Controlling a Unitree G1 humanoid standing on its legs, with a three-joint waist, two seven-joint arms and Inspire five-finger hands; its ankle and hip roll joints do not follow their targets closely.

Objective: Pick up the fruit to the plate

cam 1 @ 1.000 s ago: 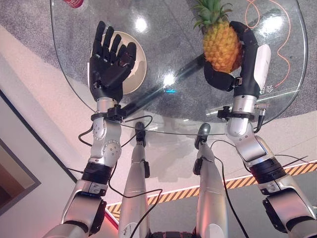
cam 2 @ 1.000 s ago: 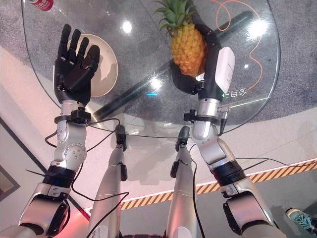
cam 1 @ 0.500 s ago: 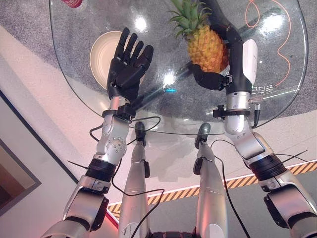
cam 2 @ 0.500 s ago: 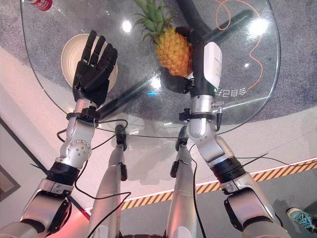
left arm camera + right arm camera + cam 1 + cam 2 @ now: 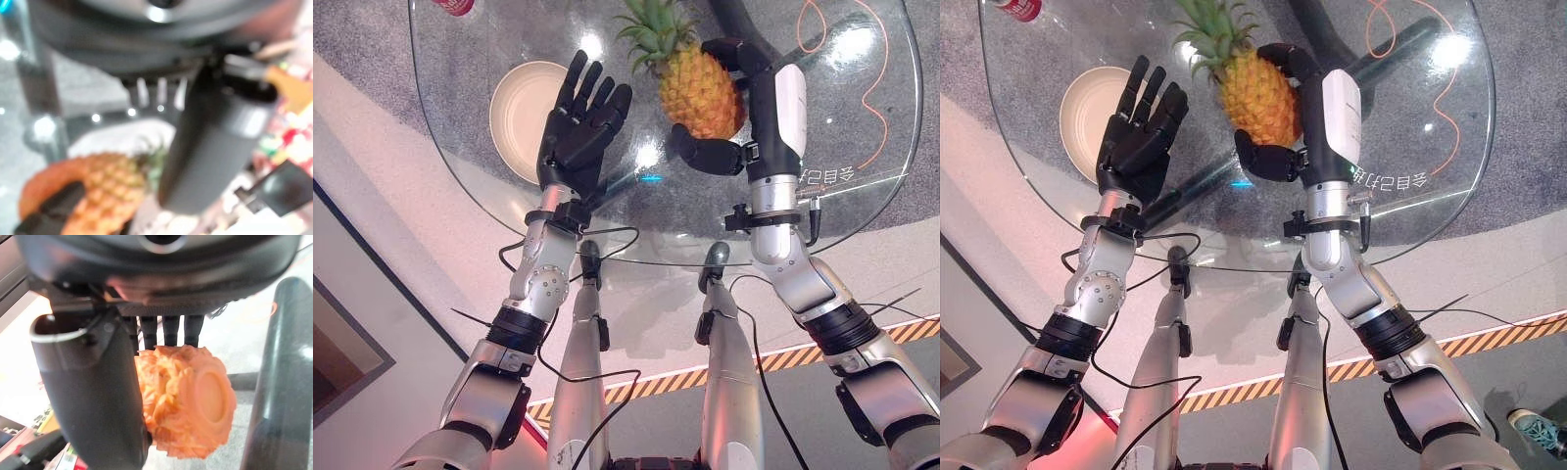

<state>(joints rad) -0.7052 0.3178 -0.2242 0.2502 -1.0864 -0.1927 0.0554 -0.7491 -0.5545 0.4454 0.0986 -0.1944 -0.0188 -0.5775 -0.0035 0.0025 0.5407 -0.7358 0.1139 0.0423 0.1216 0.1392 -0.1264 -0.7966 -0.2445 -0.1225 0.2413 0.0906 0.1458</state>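
Observation:
My right hand (image 5: 756,127) is shut on a pineapple (image 5: 700,93), thumb under its base and fingers over its far side, holding it above the round glass table (image 5: 862,137). In the right wrist view the fruit's orange base (image 5: 190,401) sits between thumb (image 5: 93,396) and fingers. A cream plate (image 5: 504,113) rests on the glass at the left. My left hand (image 5: 576,132) is open, fingers straight and spread, upright between the plate and the pineapple, touching neither. The left wrist view shows the pineapple (image 5: 102,196).
A red can (image 5: 458,5) stands at the table's far left edge. A dark table leg (image 5: 1386,49) and an orange cable (image 5: 873,69) show through the glass at the right. The glass rim (image 5: 636,257) curves close in front of my wrists.
My right hand has carried the pineapple leftward, towards the plate. My left hand has moved right, off the plate, uncovering it, and now stands beside the fruit.

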